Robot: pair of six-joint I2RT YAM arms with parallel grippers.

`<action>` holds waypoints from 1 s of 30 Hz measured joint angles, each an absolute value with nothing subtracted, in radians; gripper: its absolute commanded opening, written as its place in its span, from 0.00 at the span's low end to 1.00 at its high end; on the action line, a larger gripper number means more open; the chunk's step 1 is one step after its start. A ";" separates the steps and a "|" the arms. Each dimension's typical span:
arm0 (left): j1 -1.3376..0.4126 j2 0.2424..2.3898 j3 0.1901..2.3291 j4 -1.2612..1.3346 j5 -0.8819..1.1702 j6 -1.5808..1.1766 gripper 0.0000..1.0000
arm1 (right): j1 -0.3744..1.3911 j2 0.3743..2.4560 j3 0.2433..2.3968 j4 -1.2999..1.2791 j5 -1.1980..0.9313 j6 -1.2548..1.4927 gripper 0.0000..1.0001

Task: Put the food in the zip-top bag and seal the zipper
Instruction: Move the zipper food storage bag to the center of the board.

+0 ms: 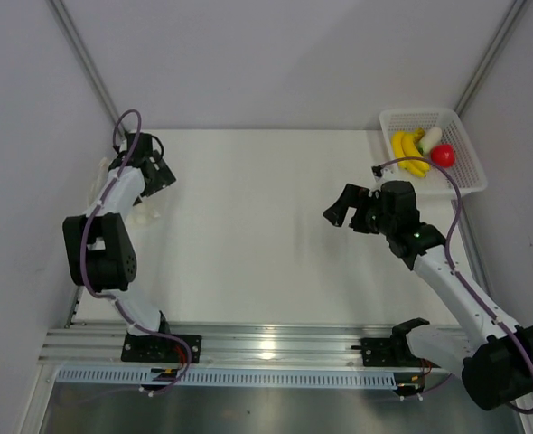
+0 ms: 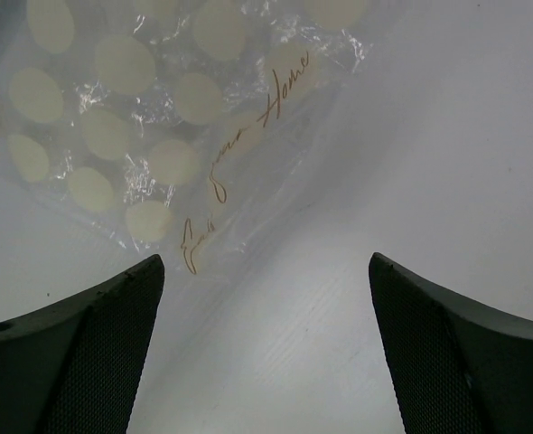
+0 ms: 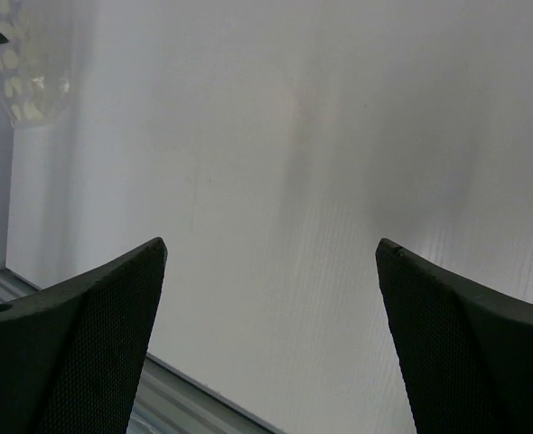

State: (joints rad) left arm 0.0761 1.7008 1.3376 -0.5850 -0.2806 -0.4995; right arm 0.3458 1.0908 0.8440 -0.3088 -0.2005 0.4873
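Note:
The food lies in a white mesh basket point(image 1: 465, 154) at the back right: a yellow banana bunch point(image 1: 408, 152), a white radish point(image 1: 430, 139) and a round red fruit point(image 1: 443, 155). The clear zip-top bag point(image 1: 144, 214) lies at the table's left edge, largely hidden by the left arm. In the left wrist view the bag point(image 2: 149, 117) shows pale ovals and gold script. I cannot make out its zipper. My left gripper point(image 2: 265, 264) is open and empty, close above the table beside the bag; it also shows in the top view point(image 1: 158, 174). My right gripper point(image 1: 348, 215) is open and empty over the table's right half.
The enclosure's walls stand close on the left, back and right. An aluminium rail point(image 1: 266, 344) runs along the near edge, also seen in the right wrist view point(image 3: 185, 398). The bag shows far off in the right wrist view point(image 3: 33, 86).

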 measured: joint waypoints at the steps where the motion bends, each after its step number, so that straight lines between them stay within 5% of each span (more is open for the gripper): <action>1: 0.084 1.727 1.352 -0.586 -0.281 -0.494 0.95 | 0.346 1.072 0.844 -0.310 -0.201 0.484 0.99; 6: 0.116 1.823 1.378 -0.542 -0.256 -0.450 0.90 | 0.346 0.994 0.836 -0.308 -0.200 0.474 0.99; 16: 0.130 1.987 1.479 -0.609 -0.176 -0.411 0.43 | 0.346 0.950 0.815 -0.341 -0.192 0.466 0.99; 20: 0.130 2.015 1.526 -0.657 -0.155 -0.410 0.15 | 0.346 0.930 0.812 -0.347 -0.192 0.467 0.99; 21: 0.130 2.019 1.536 -0.673 -0.149 -0.410 0.01 | 0.346 0.924 0.812 -0.349 -0.192 0.467 0.99; 30: 0.057 1.984 1.510 -0.730 -0.056 -0.419 0.01 | 0.352 0.875 0.812 -0.393 -0.192 0.485 0.99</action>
